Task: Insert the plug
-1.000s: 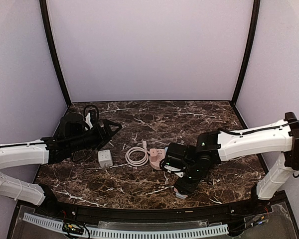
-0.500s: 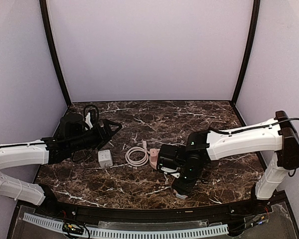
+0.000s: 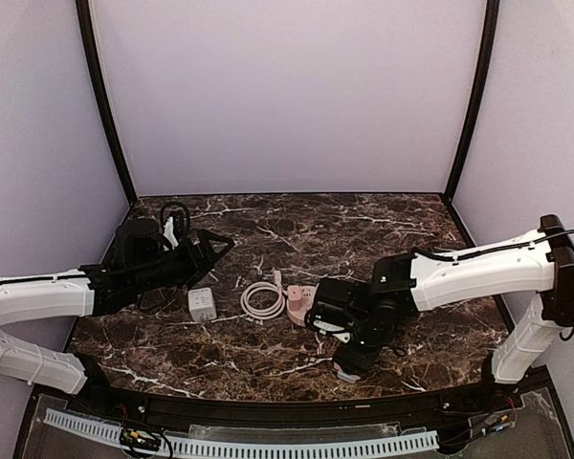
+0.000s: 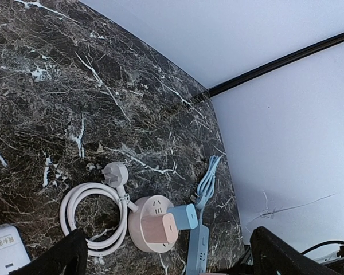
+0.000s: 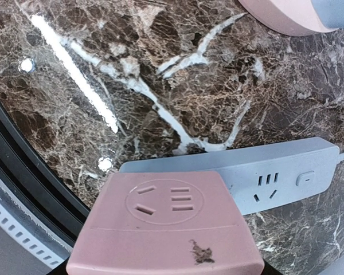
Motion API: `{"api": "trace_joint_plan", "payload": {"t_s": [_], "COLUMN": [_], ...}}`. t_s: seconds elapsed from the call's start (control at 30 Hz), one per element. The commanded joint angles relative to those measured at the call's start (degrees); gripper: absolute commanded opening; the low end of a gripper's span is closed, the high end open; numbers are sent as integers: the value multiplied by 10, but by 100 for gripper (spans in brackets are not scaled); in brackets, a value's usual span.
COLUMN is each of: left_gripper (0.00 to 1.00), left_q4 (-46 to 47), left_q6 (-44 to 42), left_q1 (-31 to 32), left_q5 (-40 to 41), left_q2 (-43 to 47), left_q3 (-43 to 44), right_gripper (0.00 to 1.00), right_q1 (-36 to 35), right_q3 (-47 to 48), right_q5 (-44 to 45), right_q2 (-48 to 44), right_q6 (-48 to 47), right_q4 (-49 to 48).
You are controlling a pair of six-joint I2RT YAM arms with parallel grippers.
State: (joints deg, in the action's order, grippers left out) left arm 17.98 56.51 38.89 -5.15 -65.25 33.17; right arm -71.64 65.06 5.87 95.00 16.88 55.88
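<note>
A pink cube plug adapter (image 5: 166,226) fills the bottom of the right wrist view, its socket face up, and my right gripper (image 5: 166,264) is shut on it. It hovers just over one end of a blue power strip (image 5: 275,172) lying on the marble. In the top view my right gripper (image 3: 349,361) is low near the front edge. My left gripper (image 3: 215,245) is open and holds nothing, raised at the left. Its fingers (image 4: 63,258) frame a round pink socket (image 4: 143,215) that carries a pink cube (image 4: 159,230) and a blue cube (image 4: 184,216).
A coiled white cable (image 3: 262,300) with its white plug (image 4: 114,172) lies left of the round pink socket (image 3: 299,299). A white adapter (image 3: 202,304) sits further left. A bundled blue cable (image 4: 206,183) runs from the strip. Black frame rail (image 5: 23,172) borders the front.
My right arm's forearm swung a little left and then back right, while its gripper stayed over the strip with the pink cube. The left arm has not moved.
</note>
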Motion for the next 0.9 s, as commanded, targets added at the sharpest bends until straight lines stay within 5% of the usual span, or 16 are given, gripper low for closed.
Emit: {"api": "trace_joint_plan", "payload": {"t_s": [0.0, 0.57, 0.87], "left_gripper": [99, 99, 99], "left_q4": [6, 17, 32], "left_q6": [-10, -11, -55], "left_q1": [3, 2, 2], "left_q5": [-5, -11, -11], "left_q2": [1, -7, -14], "left_q3": [-12, -14, -17], "right_gripper": [0, 0, 0], "right_q1": [-3, -3, -10], "right_q3": [-78, -152, -19], "right_q5": [-31, -73, -73], "right_q2": [46, 60, 57], "right_q6": [49, 72, 95], "right_q4": [-39, -144, -137]}}
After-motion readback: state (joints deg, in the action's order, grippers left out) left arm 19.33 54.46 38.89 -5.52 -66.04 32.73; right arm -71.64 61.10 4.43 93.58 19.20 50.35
